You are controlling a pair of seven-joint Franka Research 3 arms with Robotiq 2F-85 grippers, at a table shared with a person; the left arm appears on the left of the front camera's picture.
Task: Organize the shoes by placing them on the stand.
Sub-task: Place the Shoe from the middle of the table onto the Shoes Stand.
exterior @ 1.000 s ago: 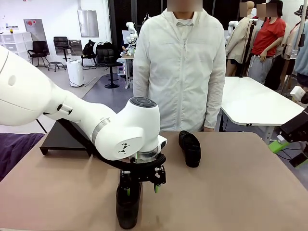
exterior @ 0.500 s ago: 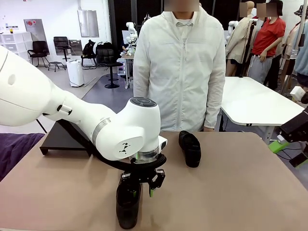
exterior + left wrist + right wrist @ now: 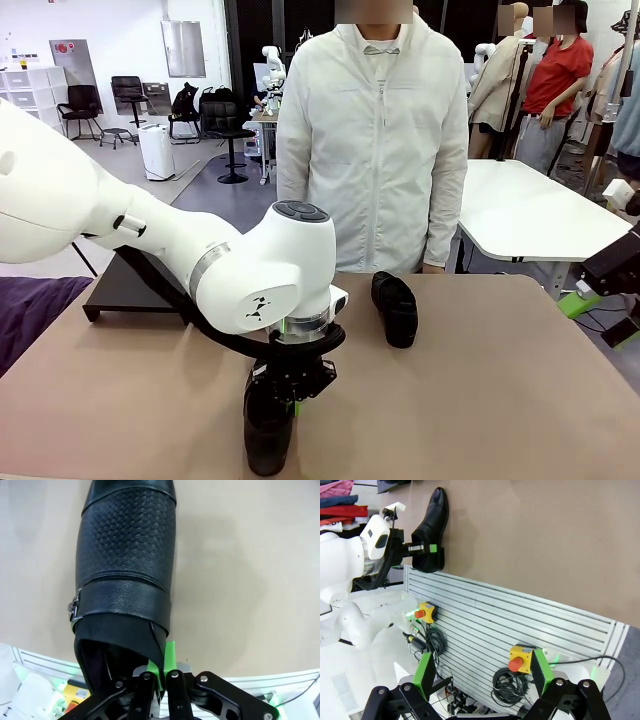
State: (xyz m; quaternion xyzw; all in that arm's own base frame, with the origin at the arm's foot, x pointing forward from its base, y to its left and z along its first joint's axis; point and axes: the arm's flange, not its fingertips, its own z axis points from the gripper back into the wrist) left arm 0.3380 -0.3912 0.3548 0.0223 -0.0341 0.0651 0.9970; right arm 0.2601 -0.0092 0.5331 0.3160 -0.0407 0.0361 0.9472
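While the right jaws gape, the left jaws clench the near shoe (image 3: 125, 570); another shoe (image 3: 395, 308) lies beyond.

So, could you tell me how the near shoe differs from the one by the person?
The near shoe has the left hand shut on its opening rim; the far shoe lies untouched. The near shoe sits at the robot's edge of the table, the far shoe beside the person. Both are black loafers on the table, neither on the stand.

The tan table (image 3: 500, 400) carries a near shoe (image 3: 266, 442), a far shoe (image 3: 395, 308), and the black stand (image 3: 128, 286) at far left.
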